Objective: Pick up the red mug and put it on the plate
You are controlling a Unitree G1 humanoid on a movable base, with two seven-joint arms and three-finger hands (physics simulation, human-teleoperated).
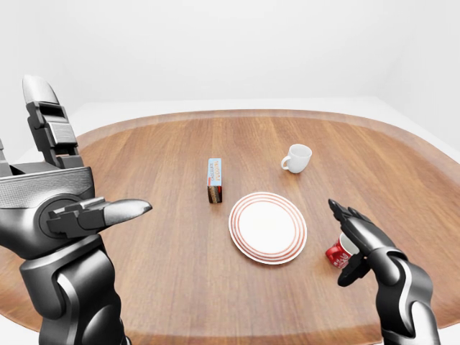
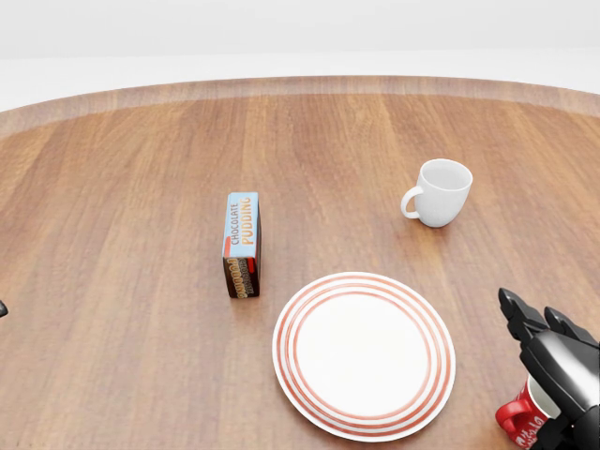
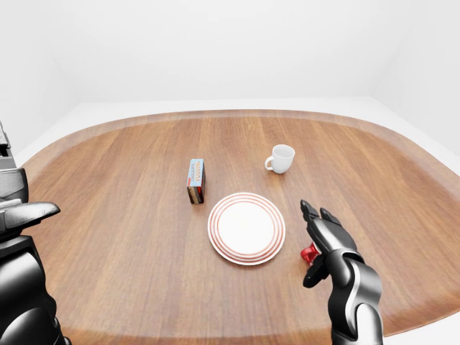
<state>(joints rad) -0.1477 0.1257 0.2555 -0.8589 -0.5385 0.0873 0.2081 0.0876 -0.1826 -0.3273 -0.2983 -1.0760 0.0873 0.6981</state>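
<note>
The red mug [image 1: 336, 254] stands upright on the wooden table, just right of the red-striped white plate [image 1: 245, 237]. My right hand [image 1: 346, 244] is at the mug's right side. Its fingers [image 1: 350, 218] stretch out over the mug and its thumb sits below it, so the hand is open and not closed round the mug. In the head view the mug [image 2: 519, 421] shows at the bottom right corner, half hidden by that hand [image 2: 553, 370]. My left hand [image 1: 86, 158] is raised at the far left of the left-eye view, open and holding nothing.
A chocolate pudding box [image 2: 242, 243] stands on its edge to the left of the plate [image 2: 291, 323]. A white mug [image 2: 439, 193] sits above and right of the plate. The round table's rim [image 1: 215, 115] curves along the top.
</note>
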